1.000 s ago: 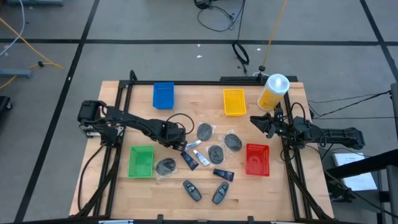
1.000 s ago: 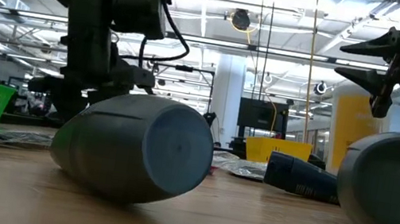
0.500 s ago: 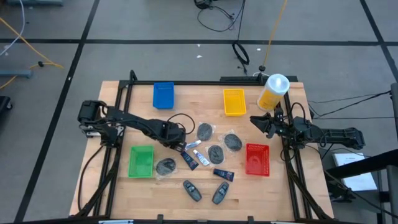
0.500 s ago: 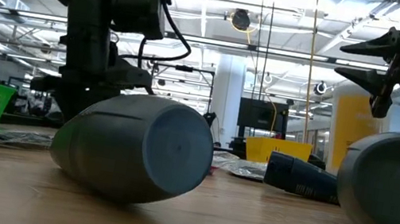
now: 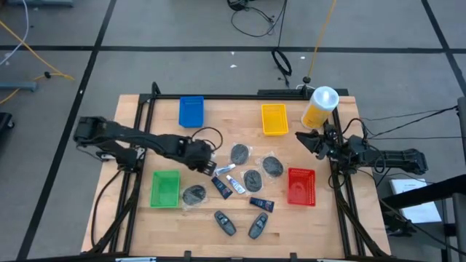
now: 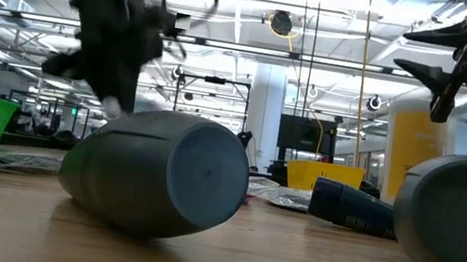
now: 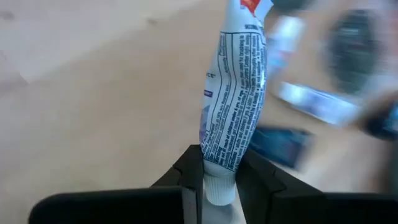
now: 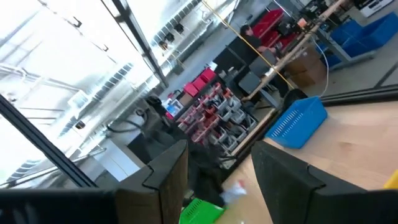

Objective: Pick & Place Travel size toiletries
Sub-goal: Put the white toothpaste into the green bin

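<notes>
My left gripper [image 5: 206,163] hangs over the middle of the table, shut on a small white tube [image 7: 233,93] with printed text. Other travel size toiletries lie on the wood: grey round pads [image 5: 239,153] [image 5: 272,165] [image 5: 194,194], dark-blue mini tubes [image 5: 222,188] [image 5: 261,204], and dark-grey oblong pieces [image 5: 224,223] [image 5: 256,225]. My right gripper [image 5: 302,138] is open and raised at the right, beside the yellow bottle [image 5: 319,107]. Its fingers [image 8: 168,180] hold nothing. My left gripper pinches the white tube at its cap end [image 7: 217,165] between the two fingers. The fingers slant down from the table's left side. The tube runs on past the fingertips in line with the fingers, and is lifted off the wood.
Four trays stand around the items: blue [image 5: 191,110] and yellow [image 5: 274,118] at the back, green [image 5: 165,188] at the left, red [image 5: 301,185] at the right. In the low view the two grey oblong pieces [image 6: 161,171] [image 6: 465,215] lie close to the near edge.
My left gripper has risen from among the items. The arm shows blurred in the low view.
</notes>
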You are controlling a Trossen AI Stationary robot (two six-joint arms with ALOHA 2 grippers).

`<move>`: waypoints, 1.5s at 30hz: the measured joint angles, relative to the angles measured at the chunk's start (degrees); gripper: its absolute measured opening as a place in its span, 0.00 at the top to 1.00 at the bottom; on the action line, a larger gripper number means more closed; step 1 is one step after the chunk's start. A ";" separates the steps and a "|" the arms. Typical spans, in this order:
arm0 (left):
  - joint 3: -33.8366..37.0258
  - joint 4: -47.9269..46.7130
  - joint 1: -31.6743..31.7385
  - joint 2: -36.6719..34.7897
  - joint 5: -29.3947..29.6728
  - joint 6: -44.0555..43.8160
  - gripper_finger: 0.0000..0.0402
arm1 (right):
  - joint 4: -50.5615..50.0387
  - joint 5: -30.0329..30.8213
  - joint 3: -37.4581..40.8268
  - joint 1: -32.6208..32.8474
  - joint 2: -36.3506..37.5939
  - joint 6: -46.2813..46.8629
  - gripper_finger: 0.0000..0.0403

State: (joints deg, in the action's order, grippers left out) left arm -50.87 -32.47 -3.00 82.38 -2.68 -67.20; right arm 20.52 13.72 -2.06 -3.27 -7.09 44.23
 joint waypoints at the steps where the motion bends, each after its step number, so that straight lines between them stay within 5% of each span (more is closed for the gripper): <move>1: -0.03 -0.39 -0.56 -1.94 -0.86 -1.34 0.87 | -0.11 0.00 -0.45 0.00 -0.54 -0.16 0.58; 14: -0.07 -16.45 -18.11 -17.50 -1.83 -30.41 0.85 | 3.94 -0.88 -3.65 0.00 -14.58 -2.93 0.58; 26: 1.22 -29.62 -35.24 -17.50 2.62 -57.72 0.85 | 14.40 -3.52 -5.87 0.02 -25.02 -7.39 0.58; 45: 9.14 -21.47 -37.49 -17.12 5.83 -62.38 0.84 | -0.51 -8.04 -17.93 0.02 -38.24 -11.98 0.58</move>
State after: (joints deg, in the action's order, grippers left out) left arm -41.73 -53.94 -40.49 65.25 3.15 -129.58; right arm 20.01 5.67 -19.99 -3.25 -45.32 32.25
